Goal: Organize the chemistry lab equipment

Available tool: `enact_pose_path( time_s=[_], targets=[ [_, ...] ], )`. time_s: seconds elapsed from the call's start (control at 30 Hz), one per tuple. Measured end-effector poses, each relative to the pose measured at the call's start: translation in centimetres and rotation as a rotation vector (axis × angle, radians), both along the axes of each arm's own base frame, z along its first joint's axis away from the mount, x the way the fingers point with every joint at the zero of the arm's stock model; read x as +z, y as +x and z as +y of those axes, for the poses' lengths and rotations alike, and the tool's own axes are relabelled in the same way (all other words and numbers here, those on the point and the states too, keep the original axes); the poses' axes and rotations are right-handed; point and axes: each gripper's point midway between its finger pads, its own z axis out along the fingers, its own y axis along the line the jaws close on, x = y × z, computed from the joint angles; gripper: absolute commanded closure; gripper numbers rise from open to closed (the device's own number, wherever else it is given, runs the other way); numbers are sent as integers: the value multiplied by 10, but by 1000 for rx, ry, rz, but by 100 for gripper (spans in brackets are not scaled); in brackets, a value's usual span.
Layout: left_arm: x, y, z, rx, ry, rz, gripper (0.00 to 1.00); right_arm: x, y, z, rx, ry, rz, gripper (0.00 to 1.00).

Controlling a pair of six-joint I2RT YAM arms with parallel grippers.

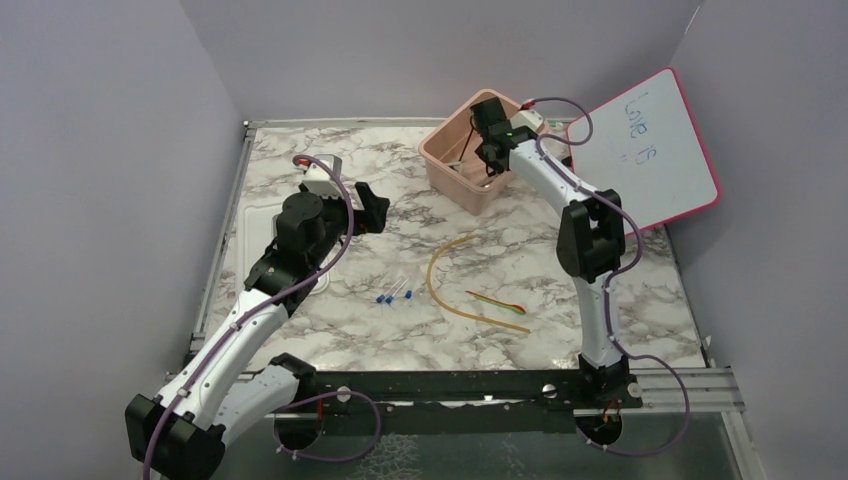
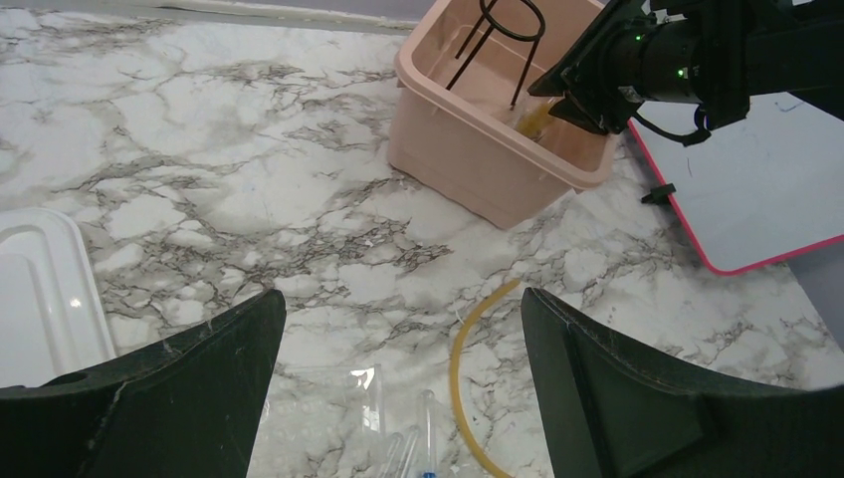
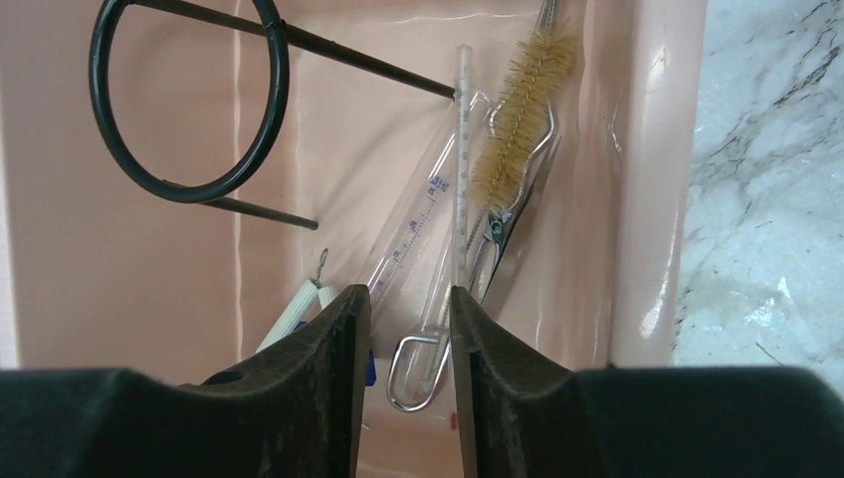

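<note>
The right gripper [image 3: 405, 299] hangs inside the pink bin [image 3: 647, 199] at the table's 1 o'clock, its jaws only a narrow slit apart. A clear marked tube [image 3: 418, 214] runs down to that slit, and I cannot tell whether it is pinched. The right wrist view best shows what lies in the bin: a black wire ring stand [image 3: 189, 100] at 10 o'clock, a bristle brush [image 3: 523, 110] at 1 o'clock, and metal wire bits below it too tangled to name. From above, the arm covers most of this. The left gripper [image 2: 398, 299] is spread wide with nothing in it, over the marble table [image 1: 350, 330] left of centre. Loose on the table are a tan rubber tube [image 1: 431, 278] curving near the centre, blue-tipped pieces [image 1: 395, 296] at its 9 o'clock and a thin red and green strip [image 1: 497, 300] at its 3 o'clock. A white lid [image 2: 40, 299] lies at the table's 9 o'clock, partly under the left arm, and a whiteboard [image 1: 650, 150] leans at 2 o'clock beside the bin
</note>
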Motion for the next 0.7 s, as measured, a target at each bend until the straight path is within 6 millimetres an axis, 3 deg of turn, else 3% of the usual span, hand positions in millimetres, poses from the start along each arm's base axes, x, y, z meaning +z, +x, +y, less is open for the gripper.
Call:
enact_pose_path(
  time_s=[0.17,0.4,0.53,0.6,0.7],
  targets=[
    [1,0,-2,-11,-4,-5,9,14,-6,1,43,-1,-19,59],
    [0,-1,-4,-27,3,-9,6,78,-44,5,264,13,-118,57],
    [-3,-1,-7,-46,14,-4,1,105,-92,5,458,11,-169,54],
    [-6,-1,-9,-59,19,5,1,106,-110,3,514,0,-174,51],
    [-11,-1,-15,-91,22,20,1,90,-148,-3,615,-21,-135,49]
  ],
)
